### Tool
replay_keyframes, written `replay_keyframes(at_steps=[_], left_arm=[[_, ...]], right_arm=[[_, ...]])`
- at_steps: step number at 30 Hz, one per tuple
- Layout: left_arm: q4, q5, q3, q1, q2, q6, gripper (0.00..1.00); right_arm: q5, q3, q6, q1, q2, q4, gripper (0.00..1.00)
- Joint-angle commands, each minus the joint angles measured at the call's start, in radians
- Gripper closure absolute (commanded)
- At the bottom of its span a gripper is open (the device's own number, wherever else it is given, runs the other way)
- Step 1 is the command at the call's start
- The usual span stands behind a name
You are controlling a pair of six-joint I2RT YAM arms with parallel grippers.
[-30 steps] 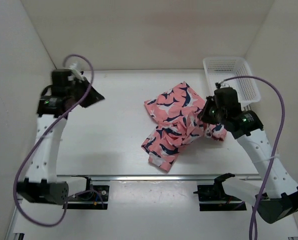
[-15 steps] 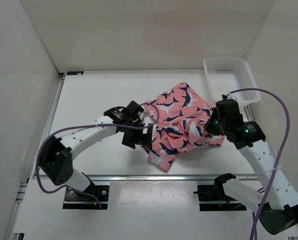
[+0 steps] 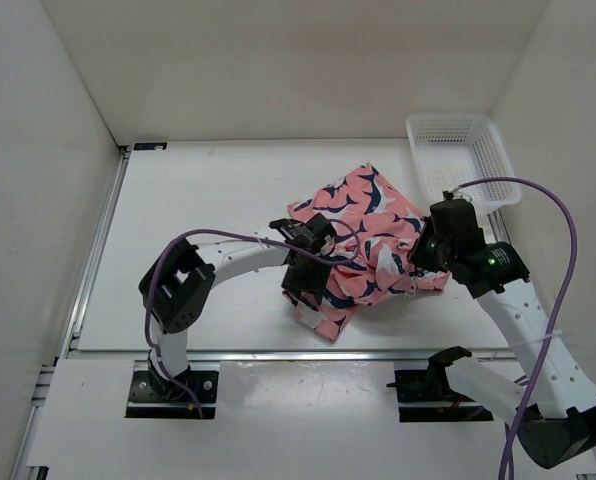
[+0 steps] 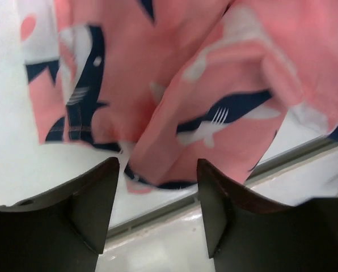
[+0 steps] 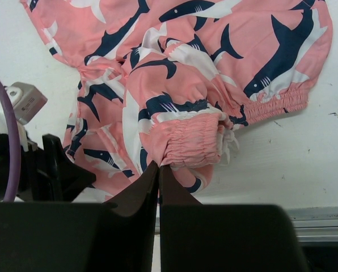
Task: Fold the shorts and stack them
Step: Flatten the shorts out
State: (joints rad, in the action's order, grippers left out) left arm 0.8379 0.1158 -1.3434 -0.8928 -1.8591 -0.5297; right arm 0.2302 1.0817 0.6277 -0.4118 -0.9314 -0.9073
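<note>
- The shorts [image 3: 363, 225] lie crumpled a bit right of the middle of the table [image 3: 208, 200]. They're just near-left of the white mesh basket [image 3: 463, 150], with an arm on each side.
- The right gripper [image 5: 159, 170] is pinched tight on the gathered elastic waistband. The left gripper [image 4: 157, 170] has its jaws spread wide with nothing in them, hanging over the near-left leg hem.
- My read is that the left arm is going for that hem.
- To do it well, drop low enough that the hem edge slides between the fingers, and grab only the edge, not a wad of folds. Close fully before pulling, with the right side anchoring so the cloth spreads flat.
- The left wrist view is blurry, so I can't tell if the tips touch fabric or table.
- I also can't tell how many layers the right pinch has.
- From above, both sets of jaws are hidden under the wrists, and the right arm covers the right edge of the shorts.
</note>
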Motion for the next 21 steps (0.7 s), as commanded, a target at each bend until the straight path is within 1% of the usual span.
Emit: replay_keyframes(at_steps=[1,2,3,4,6,9,11,12,13,14,16,17,19,20,21], left_arm=[[-0.034,0.036,-0.051,-0.001,-0.037,0.045,0.34],[-0.043,0.060,-0.051,-0.001,-0.037,0.045,0.52],[-0.043,0.061,-0.051,-0.001,-0.046,0.045,0.66],[-0.043,0.061,-0.051,-0.001,-0.046,0.045,0.77],[-0.043,0.073,-0.051,0.008,-0.019,0.033,0.90],[-0.043,0.082,-0.030,0.037,0.037,0.023,0.90],[-0.021,0.082,-0.020,0.089,0.102,0.023,0.90],[0.001,0.049,-0.020,0.110,0.127,0.023,0.90],[0.027,0.023,-0.040,0.167,0.152,0.023,0.90],[0.055,-0.005,-0.083,0.199,0.191,0.014,0.90],[0.122,-0.077,-0.152,0.268,0.215,0.014,0.90],[0.145,-0.102,-0.257,0.332,0.215,0.026,0.90],[0.228,-0.143,-0.400,0.396,0.181,0.046,0.90],[0.260,-0.159,-0.569,0.449,0.141,0.056,0.90],[0.288,-0.175,-0.659,0.475,0.120,0.066,0.90]], right_arm=[[0.012,-0.005,0.000,0.004,-0.001,0.015,1.00],[0.012,-0.005,0.000,0.004,-0.001,0.015,1.00],[0.012,-0.005,0.000,0.004,-0.001,0.015,1.00],[0.021,0.004,0.000,0.004,-0.001,0.015,1.00],[0.021,0.004,0.000,0.004,-0.010,0.015,1.00],[0.021,0.004,0.000,0.004,-0.020,0.015,1.00],[0.021,0.013,-0.009,0.004,-0.029,0.025,1.00],[0.021,0.014,-0.010,0.004,-0.029,0.025,1.00],[-0.001,0.026,-0.010,0.004,-0.038,0.036,1.00],[-0.014,0.026,-0.010,0.004,-0.056,0.062,1.00],[-0.040,0.073,-0.032,0.004,-0.089,0.102,1.00],[-0.052,0.098,-0.043,0.013,-0.143,0.146,1.00],[-0.061,0.235,-0.089,0.013,-0.223,0.179,1.00],[-0.061,0.306,-0.109,0.022,-0.315,0.179,1.00],[-0.061,0.458,-0.141,0.022,-0.361,0.179,1.00]])
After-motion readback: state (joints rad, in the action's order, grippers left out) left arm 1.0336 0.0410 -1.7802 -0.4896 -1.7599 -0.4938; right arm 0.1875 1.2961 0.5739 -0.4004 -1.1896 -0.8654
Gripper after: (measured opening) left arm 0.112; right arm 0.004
